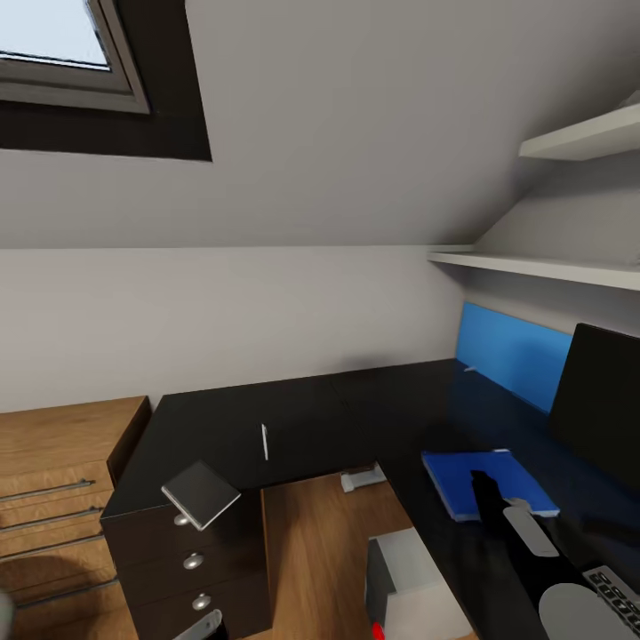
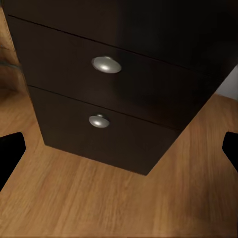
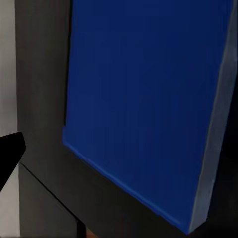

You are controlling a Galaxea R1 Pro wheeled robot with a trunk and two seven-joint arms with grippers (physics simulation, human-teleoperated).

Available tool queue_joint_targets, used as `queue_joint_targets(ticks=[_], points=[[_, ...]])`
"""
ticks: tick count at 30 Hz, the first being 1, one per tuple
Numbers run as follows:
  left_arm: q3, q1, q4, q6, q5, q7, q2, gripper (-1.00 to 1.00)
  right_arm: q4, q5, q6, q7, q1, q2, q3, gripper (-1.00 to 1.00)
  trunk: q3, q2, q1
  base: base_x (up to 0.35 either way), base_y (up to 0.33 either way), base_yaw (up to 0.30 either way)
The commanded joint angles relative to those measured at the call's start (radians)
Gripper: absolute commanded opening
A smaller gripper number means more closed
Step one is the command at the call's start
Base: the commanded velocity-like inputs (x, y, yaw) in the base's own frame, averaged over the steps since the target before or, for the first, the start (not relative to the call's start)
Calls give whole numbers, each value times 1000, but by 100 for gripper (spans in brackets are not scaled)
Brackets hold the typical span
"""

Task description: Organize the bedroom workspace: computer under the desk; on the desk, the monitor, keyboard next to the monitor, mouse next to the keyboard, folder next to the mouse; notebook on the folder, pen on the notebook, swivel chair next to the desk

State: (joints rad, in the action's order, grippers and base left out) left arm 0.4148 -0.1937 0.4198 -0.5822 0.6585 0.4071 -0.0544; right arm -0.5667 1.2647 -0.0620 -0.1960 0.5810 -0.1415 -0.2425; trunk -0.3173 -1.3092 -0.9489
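Observation:
The black L-shaped desk (image 1: 311,418) fills the middle of the head view. A blue folder (image 1: 476,476) lies flat on its right wing, in front of the black monitor (image 1: 604,404). My right gripper (image 1: 483,489) hovers over the folder's near edge. The right wrist view looks down on the folder (image 3: 144,89), with one fingertip (image 3: 9,151) far to the side, so the jaws stand open and empty. A grey notebook (image 1: 201,493) overhangs the desk's left corner, near a white pen (image 1: 265,442). The keyboard (image 1: 615,588) and grey computer (image 1: 413,582) show. My left gripper (image 2: 119,148) is open, facing the drawers (image 2: 114,94).
A low light-wood cabinet (image 1: 62,471) stands left of the drawer unit (image 1: 191,560). White shelves (image 1: 542,265) and a blue wall panel (image 1: 511,351) line the right wall. A skylight (image 1: 58,49) sits in the sloped ceiling. Wood floor (image 1: 324,551) shows under the desk.

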Motion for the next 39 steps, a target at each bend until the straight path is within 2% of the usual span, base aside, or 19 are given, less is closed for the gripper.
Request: queue_joint_targets(ticks=[1,10,29,39], points=[[9,-1,0,-3,4,9,1,100,-2,4,-5,-5,0,0,-3,100,-1,-1,1,-298,0,0],[9,-1,0,-2,4,9,1,100,-2,4,-5,-4,0,0,-3,100,-1,-1,1,-260,0,0],[9,-1,-1,-2,4,9,1,100,-2,2,-5,-2,0,2,-1,100,-1,-1,1,-18,0,0],[9,-1,-1,-1,4,9,1,100,-2,1,-4,-1,0,2,-1,100,30,69,39,0,0,0]])
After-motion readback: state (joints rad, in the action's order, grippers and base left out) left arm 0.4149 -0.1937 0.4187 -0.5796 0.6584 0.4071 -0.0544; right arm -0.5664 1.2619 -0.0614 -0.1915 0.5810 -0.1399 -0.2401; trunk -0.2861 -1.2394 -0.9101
